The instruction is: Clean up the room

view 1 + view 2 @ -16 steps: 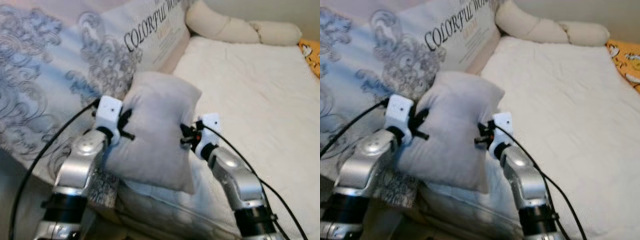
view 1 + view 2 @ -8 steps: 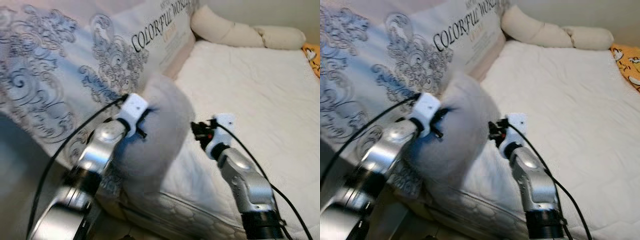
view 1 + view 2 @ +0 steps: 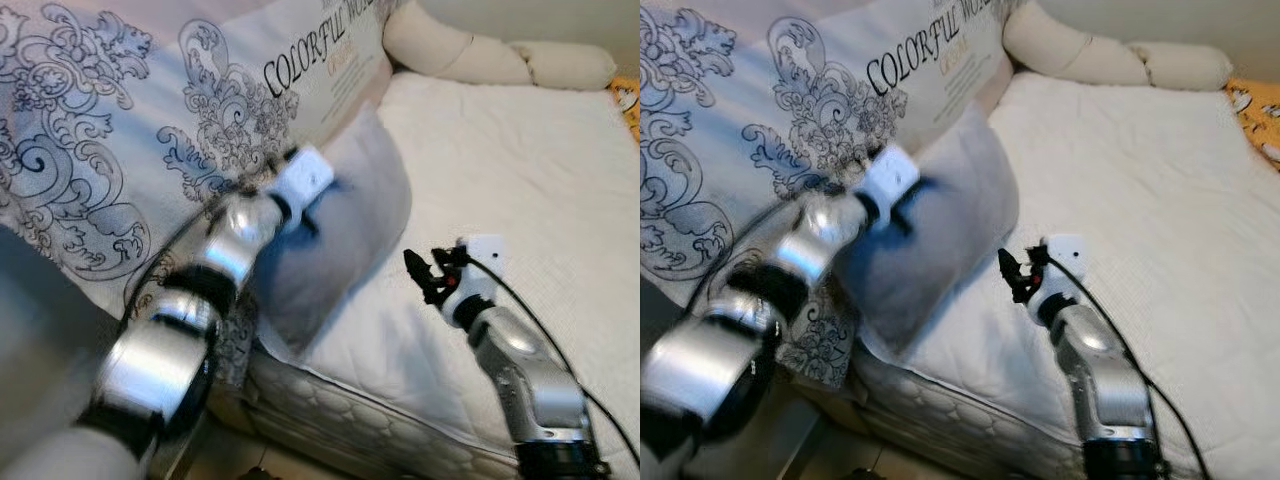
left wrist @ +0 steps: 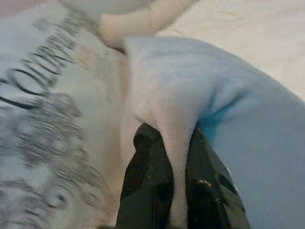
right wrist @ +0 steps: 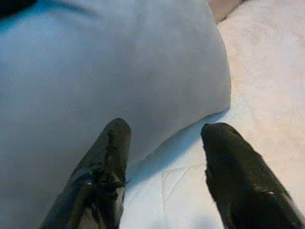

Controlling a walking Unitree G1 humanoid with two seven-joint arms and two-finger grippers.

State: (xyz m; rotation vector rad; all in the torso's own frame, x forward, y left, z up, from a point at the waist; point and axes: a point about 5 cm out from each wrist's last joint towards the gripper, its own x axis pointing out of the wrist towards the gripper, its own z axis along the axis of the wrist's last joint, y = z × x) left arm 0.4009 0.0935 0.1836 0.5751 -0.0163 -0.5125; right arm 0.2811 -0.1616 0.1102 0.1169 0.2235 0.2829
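Observation:
A plain grey pillow leans on the left side of the white bed, against a large patterned pillow printed with "COLORFUL". My left gripper is shut on a fold of the grey pillow, at its upper left edge. My right gripper is open with nothing between its fingers. It hangs over the mattress just right of the grey pillow, apart from it.
A long cream bolster lies across the head of the bed. An orange patterned cloth shows at the far right edge. The mattress's quilted edge runs below the pillows, with dim floor beneath.
The right gripper let go of the grey pillow and drew back to the right. The left arm carried the pillow away, holding it against the patterned pillow.

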